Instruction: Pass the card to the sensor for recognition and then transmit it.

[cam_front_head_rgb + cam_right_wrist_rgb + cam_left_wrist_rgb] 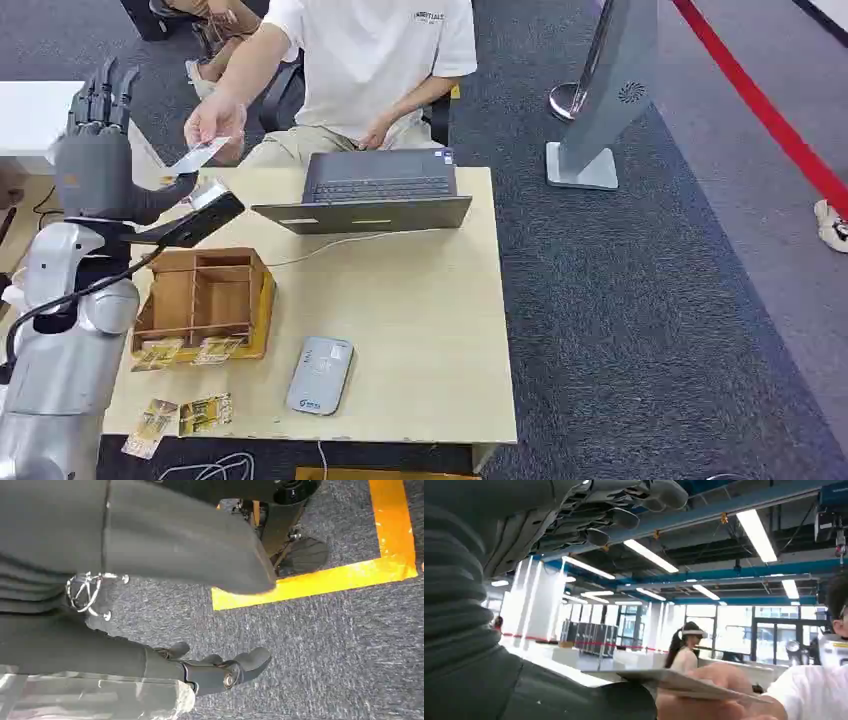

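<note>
Releasing the card (196,157) cleanly means the open, raised left hand (97,150) waits until the person's hand (213,120) grips it firmly.

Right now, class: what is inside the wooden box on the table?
The wooden box shows bare compartments with dividers; nothing visible inside. The left hand and its arm hide the far-left corner.

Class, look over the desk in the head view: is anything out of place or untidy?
Yes. Several yellow packets lie loose at the table's near left corner, one poking past the table edge, while the wooden organiser box beside them looks empty. The laptop and grey card reader sit flat and orderly.
</note>
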You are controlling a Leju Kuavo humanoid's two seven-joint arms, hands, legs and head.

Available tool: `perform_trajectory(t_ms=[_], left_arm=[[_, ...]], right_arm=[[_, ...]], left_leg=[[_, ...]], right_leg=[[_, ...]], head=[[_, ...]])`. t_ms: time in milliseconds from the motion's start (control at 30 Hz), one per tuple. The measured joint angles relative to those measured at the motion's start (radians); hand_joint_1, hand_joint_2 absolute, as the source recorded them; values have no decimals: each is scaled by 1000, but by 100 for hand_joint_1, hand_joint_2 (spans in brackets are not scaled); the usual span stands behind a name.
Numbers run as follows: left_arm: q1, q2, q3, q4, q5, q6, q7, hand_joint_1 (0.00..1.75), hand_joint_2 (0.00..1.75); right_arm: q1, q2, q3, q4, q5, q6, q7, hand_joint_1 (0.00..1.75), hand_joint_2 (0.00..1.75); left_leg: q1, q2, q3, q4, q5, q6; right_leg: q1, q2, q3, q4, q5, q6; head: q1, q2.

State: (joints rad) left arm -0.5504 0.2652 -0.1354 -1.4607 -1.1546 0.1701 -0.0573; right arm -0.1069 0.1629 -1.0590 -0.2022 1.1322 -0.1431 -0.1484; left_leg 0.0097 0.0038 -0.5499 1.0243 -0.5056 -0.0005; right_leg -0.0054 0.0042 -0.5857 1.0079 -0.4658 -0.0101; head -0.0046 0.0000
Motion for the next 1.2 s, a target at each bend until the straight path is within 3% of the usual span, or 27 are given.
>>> perform_trajectory(t_ms=[167,300,867,1000,1100,1200], left_arm=[[-73,21,-52,62,-102,-19,65,175,175],[-100,23,-77,98,-120,-29,84,175,175],[-116,19,-123,134,-70,-24,73,175,175],[-65,16,-135,67,-47,19,56,175,175],[17,8,-155,-40,-41,86,38,175,175],[105,1,-185,-144,-48,112,32,175,175]], right_arm=[[-3,0,-6,0,12,10,14,0,0],[-3,0,-15,0,12,13,20,0,0],[-2,0,-16,0,12,16,14,0,0],[1,0,-18,1,10,14,11,0,0],[7,0,-20,1,7,11,10,0,0],[10,0,-23,1,2,10,8,0,0]], left_leg=[[0,0,0,0,0,0],[0,0,0,0,0,0],[0,0,0,0,0,0],[0,1,0,0,0,0],[0,0,-1,0,0,1],[0,1,-1,0,-1,1]], right_leg=[[0,0,0,0,0,0],[0,0,0,0,0,0],[0,0,0,0,0,0],[0,1,0,0,0,0],[0,0,0,0,0,0],[0,1,0,0,-1,1]], head=[[0,0],[0,0],[0,0],[0,0],[0,0],[1,0]])
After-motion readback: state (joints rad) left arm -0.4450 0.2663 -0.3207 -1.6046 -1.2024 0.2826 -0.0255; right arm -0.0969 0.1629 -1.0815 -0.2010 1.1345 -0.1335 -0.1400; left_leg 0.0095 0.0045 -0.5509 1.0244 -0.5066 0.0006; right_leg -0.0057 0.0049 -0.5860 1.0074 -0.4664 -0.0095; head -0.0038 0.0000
